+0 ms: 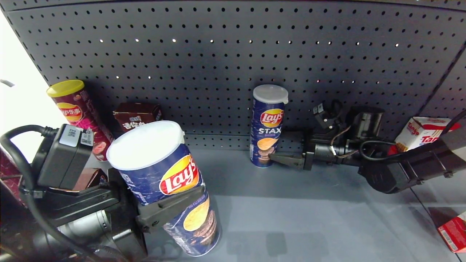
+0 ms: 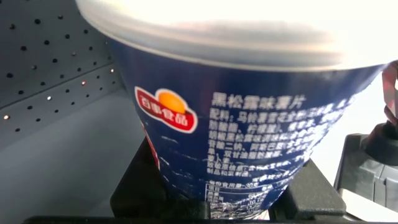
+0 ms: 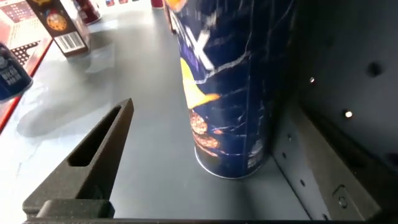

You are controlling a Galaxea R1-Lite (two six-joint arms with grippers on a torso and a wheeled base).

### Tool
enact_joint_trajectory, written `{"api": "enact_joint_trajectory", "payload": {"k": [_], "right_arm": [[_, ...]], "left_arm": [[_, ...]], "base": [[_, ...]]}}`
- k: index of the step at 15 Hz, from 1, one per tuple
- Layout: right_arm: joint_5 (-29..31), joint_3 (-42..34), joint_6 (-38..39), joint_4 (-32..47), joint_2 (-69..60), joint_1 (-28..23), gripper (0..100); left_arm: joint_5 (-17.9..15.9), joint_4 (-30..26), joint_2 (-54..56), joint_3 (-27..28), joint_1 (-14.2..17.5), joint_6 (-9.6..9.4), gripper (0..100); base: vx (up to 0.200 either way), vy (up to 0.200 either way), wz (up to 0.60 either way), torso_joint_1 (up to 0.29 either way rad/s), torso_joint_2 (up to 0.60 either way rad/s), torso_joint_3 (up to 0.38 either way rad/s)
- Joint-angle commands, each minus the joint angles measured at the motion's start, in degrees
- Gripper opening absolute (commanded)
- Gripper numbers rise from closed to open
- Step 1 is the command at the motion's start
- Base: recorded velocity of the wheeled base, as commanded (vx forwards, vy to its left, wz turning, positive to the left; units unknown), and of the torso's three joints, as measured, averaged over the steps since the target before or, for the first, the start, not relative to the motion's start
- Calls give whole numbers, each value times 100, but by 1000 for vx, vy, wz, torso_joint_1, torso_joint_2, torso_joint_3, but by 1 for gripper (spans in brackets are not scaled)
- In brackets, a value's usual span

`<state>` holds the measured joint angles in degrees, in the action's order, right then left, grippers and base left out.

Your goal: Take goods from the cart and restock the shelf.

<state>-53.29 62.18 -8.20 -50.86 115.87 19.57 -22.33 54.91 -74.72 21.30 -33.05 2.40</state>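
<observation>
My left gripper [image 1: 169,208] is shut on a blue chips can [image 1: 164,182] with a white lid, held tilted above the front left of the grey shelf [image 1: 291,214]. In the left wrist view the can [image 2: 236,143] sits between the dark fingers [image 2: 140,193]. A second blue chips can [image 1: 267,125] stands upright near the pegboard back wall. My right gripper [image 1: 282,158] is beside that can's base, open. In the right wrist view one finger [image 3: 93,162] stands a little apart from the can [image 3: 230,93]; the other finger is by the pegboard wall.
A maroon chips can with a yellow lid [image 1: 76,112] and a brown box [image 1: 137,115] stand at the back left. A white and red wafer box [image 1: 418,133] leans at the back right, and a red box [image 1: 453,233] lies at the front right. The shelf's middle is bare.
</observation>
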Motion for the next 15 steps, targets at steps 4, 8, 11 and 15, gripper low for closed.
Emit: {"api": "enact_joint_trajectory", "payload": {"k": [4,8,11,15], "right_arm": [[2,198,-85,-3,340,65,100],[2,470,-85,-3,586,144,100],[20,619,-85,6,779,197,100],[20,997,-76,15,1052,258,100]], "left_arm": [[1,3,1,-20,35,-3,0],[1,3,1,-20,53,-3,0],[1,3,1,-47,62,6,0],[1,3,-8,-91,62,-3,0]], "base": [[0,0,0,0,0,0],[0,0,0,0,0,0],[0,0,0,0,0,0],[0,0,0,0,0,0]]}}
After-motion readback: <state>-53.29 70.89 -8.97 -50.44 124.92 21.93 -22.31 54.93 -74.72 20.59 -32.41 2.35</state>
